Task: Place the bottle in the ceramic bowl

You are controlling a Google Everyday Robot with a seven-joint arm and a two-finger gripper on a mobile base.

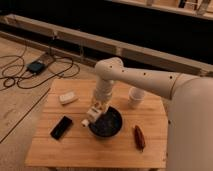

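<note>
The glossy dark ceramic bowl point(108, 125) sits at the middle of the wooden table point(80, 150). My gripper point(97, 109) reaches down from the white arm and hangs over the bowl's left rim. It is shut on the small pale cream bottle point(92, 115). The bottle is tilted, with its white cap end point(86, 121) pointing down and left, just outside the rim. The bottle is held above the table, at the bowl's left edge.
A white cup point(136, 96) stands behind and to the right of the bowl. A cream rectangular block point(67, 97) lies at the back left. A black flat device point(61, 127) lies at the left front. A reddish-brown item point(139, 137) lies to the right of the bowl. Cables cover the floor at the left.
</note>
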